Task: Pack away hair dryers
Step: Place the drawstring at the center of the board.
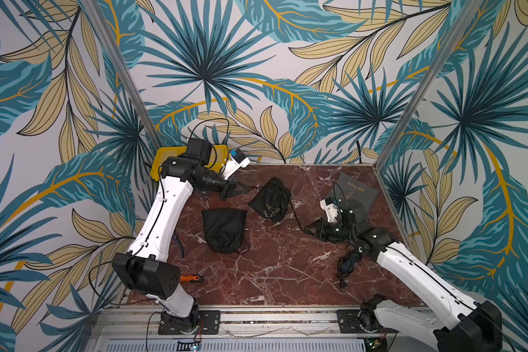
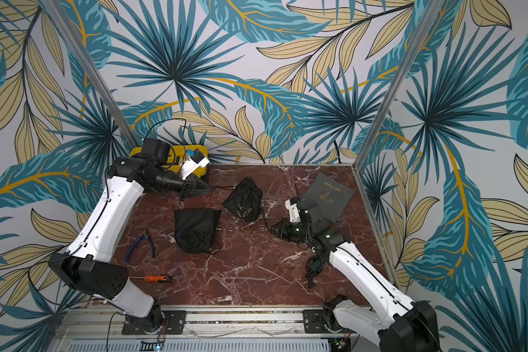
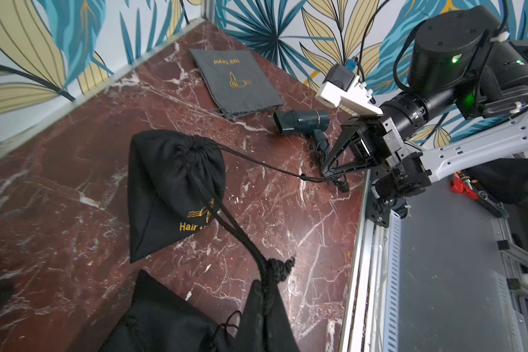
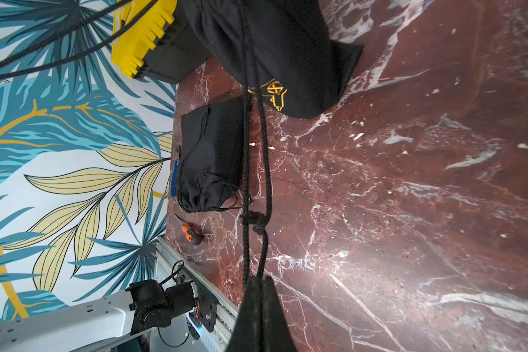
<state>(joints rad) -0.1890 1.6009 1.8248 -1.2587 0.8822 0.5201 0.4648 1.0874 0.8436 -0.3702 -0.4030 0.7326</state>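
Dark teal hair dryer (image 3: 301, 120), cord-wrapped handle

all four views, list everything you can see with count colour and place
hair dryer: one, dark teal, beside right arm
cinched drawstring pouch: one, black, mid-table
second drawstring pouch: one, black, left of centre
flat pouch: one, grey, back right
toolbox: one, yellow, back left corner
pliers: one, blue handles, left edge
screwdriver: one, orange handle, front left
table: one, red-brown marble
left gripper: one, black, shut on cinched pouch's drawstring
right gripper: one, black, shut on the drawstring too
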